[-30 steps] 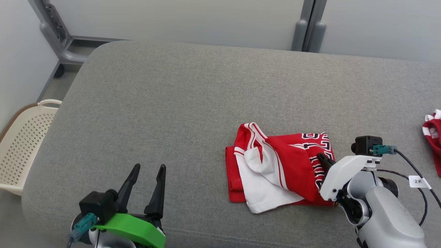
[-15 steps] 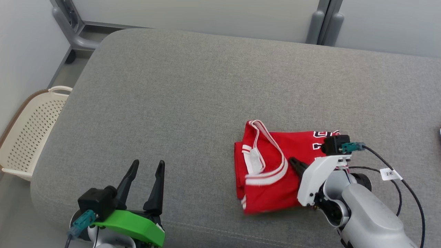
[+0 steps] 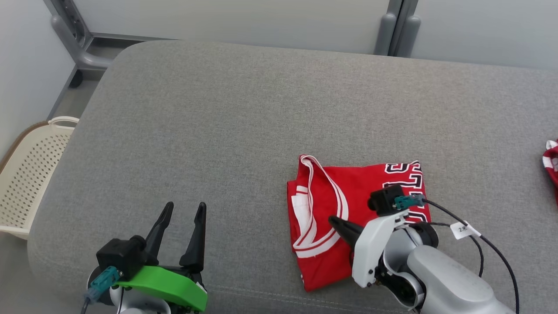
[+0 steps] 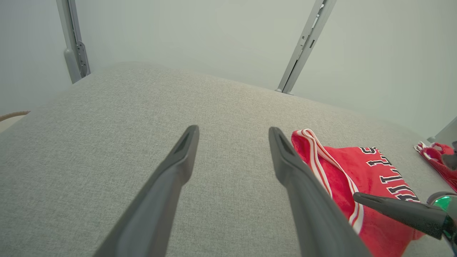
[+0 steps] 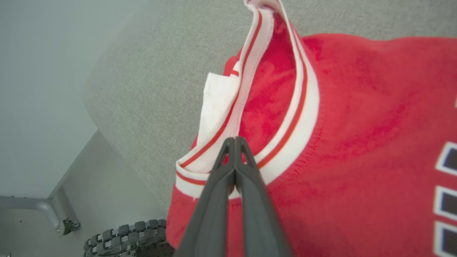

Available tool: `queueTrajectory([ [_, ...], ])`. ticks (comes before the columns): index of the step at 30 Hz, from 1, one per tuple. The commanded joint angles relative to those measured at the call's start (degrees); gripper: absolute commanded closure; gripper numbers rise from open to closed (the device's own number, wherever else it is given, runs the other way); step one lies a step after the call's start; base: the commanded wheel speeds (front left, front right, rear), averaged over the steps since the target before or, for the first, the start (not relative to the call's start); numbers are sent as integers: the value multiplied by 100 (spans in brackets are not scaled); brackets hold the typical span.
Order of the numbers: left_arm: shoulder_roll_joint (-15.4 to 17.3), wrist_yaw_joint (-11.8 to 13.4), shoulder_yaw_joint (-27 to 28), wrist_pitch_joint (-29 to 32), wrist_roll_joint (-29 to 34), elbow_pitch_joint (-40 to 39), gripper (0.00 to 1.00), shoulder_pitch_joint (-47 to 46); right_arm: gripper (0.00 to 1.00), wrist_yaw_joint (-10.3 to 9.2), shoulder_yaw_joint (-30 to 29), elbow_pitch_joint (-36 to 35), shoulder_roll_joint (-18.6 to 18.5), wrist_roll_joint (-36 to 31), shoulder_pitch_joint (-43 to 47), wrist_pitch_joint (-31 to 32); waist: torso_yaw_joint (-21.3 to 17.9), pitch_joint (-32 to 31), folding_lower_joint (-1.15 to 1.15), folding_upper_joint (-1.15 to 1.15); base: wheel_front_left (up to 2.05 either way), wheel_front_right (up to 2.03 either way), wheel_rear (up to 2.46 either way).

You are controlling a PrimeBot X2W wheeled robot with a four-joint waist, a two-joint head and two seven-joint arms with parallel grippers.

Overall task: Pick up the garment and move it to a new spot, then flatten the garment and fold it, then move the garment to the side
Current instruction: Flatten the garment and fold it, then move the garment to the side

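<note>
Garment (image 3: 362, 183) lies folded near front edge of surface (image 3: 218, 131), right of centre. Your right end effector (image 3: 333, 220): fingers pressed together, tips over striped collar (image 5: 300, 103), nothing visibly pinched, likely smoothing fold. Left end effector (image 3: 185, 205) spread apart, parked near front-left corner, clear of garment.

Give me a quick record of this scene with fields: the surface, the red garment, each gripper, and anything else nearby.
surface: gray padded top
garment: red jersey, folded, near front edge, striped collar on top
left gripper: open, empty, apart from the jersey
right gripper: shut, tips over the collar trim; contact unclear
other: cream basket at the left; second red cloth at right edge
</note>
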Motion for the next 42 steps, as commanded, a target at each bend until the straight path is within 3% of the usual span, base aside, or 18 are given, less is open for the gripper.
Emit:
queueTrajectory([
  [1, 9, 36, 7, -17, -12, 6, 0, -74, 100, 0, 5, -33, -71, 40, -70, -83, -39, -9, 0, 0, 0, 0, 0],
  [11, 3, 47, -25, -44, -37, 25, 0, 2, 100, 0, -740, -96, -755, 218, -262, -600, -239, -164, 0, 0, 0, 0, 0],
  [12, 3, 46, -29, -44, -34, 23, 0, 8, 95, 0, -843, -62, -828, 218, -226, -604, -250, -174, 0, 0, 0, 0, 0],
  [14, -5, 52, -40, -48, -38, 22, 0, 17, 71, 0, -1006, 17, -942, 213, -148, -552, -267, -190, 0, 0, 0, 0, 0],
  [15, -10, 54, -46, -50, -38, 19, 0, 23, 53, 0, -1091, 54, -991, 213, -113, -550, -274, -195, 0, 0, 0, 0, 0],
  [17, -17, 59, -56, -55, -40, 14, 0, 29, 0, 0, -1231, 139, -1072, 198, -61, -497, -281, -194, 0, 0, 0, 0, 0],
  [24, -50, 13, -90, -70, -48, 25, 0, -33, 0, 0, -1535, 413, -1166, 195, 69, -236, -230, -101, 0, 0, 0, 0, 0],
  [42, -78, -51, -193, -90, 10, 86, 0, -239, 0, 0, -1508, 1055, -943, 836, -139, 626, 189, 129, 0, 0, 0, 0, 0],
])
